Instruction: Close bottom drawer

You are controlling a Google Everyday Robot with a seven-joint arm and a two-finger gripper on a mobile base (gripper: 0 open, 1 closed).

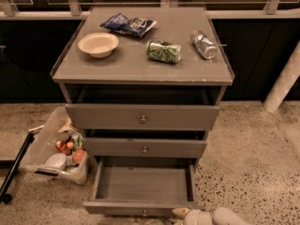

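The bottom drawer of the grey-brown cabinet is pulled far out and is empty inside. Its slim front runs along the lower edge of the view, with a small round knob. My gripper is the cream-white piece at the bottom edge, just right of the knob, right up against the drawer front. The arm runs off to the right.
The top drawer and middle drawer stick out a little. On the cabinet top are a bowl, a blue chip bag, a green can and a silver can. A clear bin of items stands on the floor at left.
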